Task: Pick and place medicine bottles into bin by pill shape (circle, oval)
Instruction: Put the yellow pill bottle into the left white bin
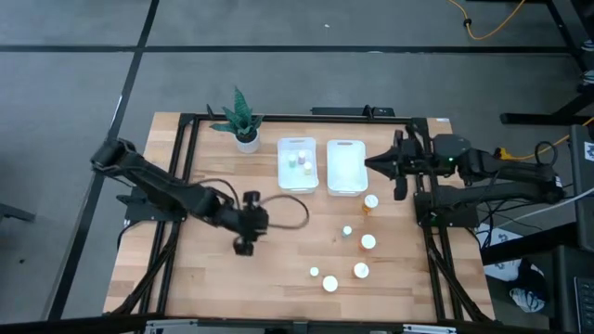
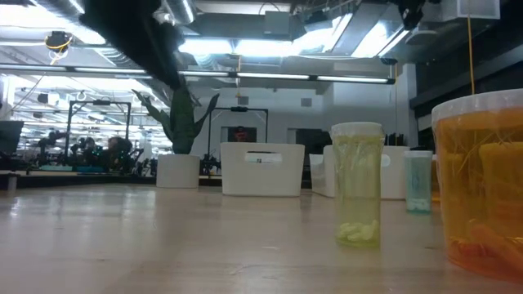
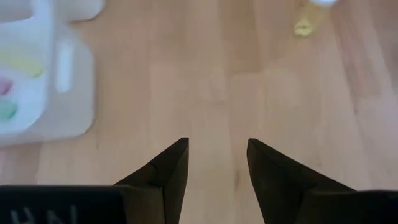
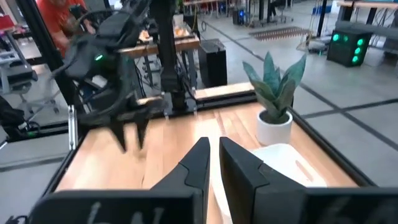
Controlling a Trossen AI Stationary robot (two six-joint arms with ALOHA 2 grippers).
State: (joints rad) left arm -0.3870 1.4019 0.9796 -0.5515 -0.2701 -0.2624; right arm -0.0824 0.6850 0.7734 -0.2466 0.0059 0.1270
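Observation:
Several white-capped medicine bottles stand on their bases on the right half of the table: an amber one [image 1: 370, 203], small ones [image 1: 347, 230] [image 1: 315, 272] and larger caps [image 1: 368, 242]. The low view shows a pale green bottle [image 2: 357, 184] and an amber one [image 2: 482, 188] close up. Two white bins stand at the far middle; the left bin [image 1: 297, 164] holds a few bottles, and the right bin [image 1: 345, 167] looks bare. My left gripper [image 1: 246, 241] [image 3: 217, 146] hangs open over bare wood, nothing between its fingers. My right gripper [image 1: 368, 165] [image 4: 213, 144] is shut and level by the right bin's right side.
A green plant in a white pot [image 1: 243, 125] stands at the far left of the bins. A black frame [image 1: 186, 158] borders the table. Bare wood lies between my left gripper and the bottles.

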